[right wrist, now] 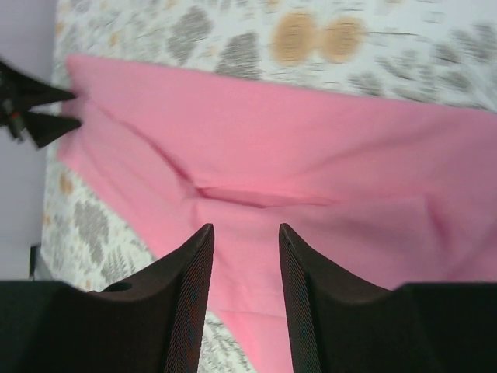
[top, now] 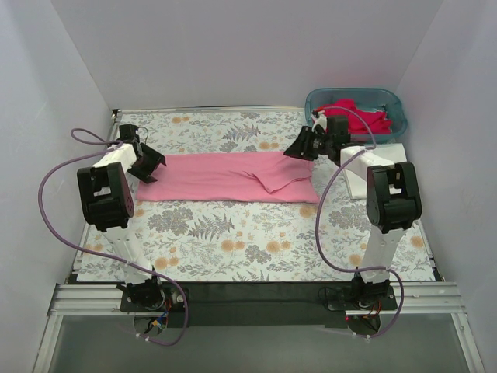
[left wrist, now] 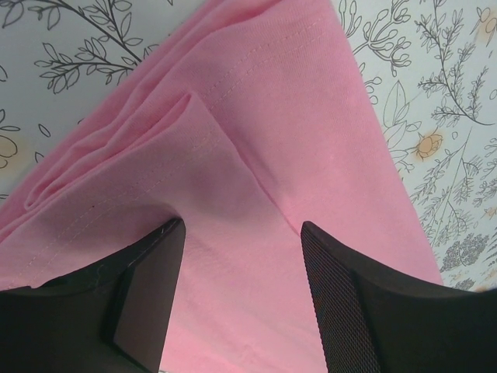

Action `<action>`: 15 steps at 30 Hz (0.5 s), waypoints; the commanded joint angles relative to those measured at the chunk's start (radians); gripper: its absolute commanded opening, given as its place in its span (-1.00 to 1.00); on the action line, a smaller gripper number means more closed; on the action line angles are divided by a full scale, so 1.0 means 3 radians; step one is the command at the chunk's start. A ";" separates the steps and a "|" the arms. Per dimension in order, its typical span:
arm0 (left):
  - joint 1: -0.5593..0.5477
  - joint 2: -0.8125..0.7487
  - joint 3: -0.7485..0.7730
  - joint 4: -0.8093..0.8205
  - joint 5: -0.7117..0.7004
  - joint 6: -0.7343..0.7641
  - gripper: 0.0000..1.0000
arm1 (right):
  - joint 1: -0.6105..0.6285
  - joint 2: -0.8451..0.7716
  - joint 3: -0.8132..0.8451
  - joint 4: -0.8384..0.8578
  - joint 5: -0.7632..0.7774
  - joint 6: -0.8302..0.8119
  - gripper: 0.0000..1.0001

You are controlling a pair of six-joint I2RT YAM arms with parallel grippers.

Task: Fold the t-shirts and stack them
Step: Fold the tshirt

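A grey-and-orange floral cloth [top: 233,233] lies flat across the table [top: 256,294]. It is printed with grey ferns and leaves and pale orange blossoms on a white ground. Only a bare black strip of the table shows, at the near edge, and silver aluminium rails [top: 435,297] run just in front of it. A teal plastic basket [top: 392,102] stands at the far right corner, close to the right wall. Plain white walls [top: 233,47] close in the back and both sides. Up close, the print shows outlined sprigs and an orange flower [left wrist: 427,144]. Two blurred orange blossoms [right wrist: 318,37] sit side by side.
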 commanded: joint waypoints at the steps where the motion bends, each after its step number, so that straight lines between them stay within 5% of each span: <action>1: 0.0045 -0.0109 -0.0104 -0.0172 -0.0170 0.0105 0.17 | 0.0226 -0.0015 0.0180 0.0304 -0.0675 -0.0153 -0.21; 6: 0.0045 -0.0088 -0.0119 -0.0202 -0.0180 0.0064 0.17 | 0.0568 0.0328 0.0425 0.0468 -0.1095 -0.0077 -0.21; 15: 0.0080 -0.0052 -0.0221 -0.0218 -0.0303 -0.0028 0.17 | 0.0738 0.1064 0.0686 0.0698 -0.1116 0.0046 -0.21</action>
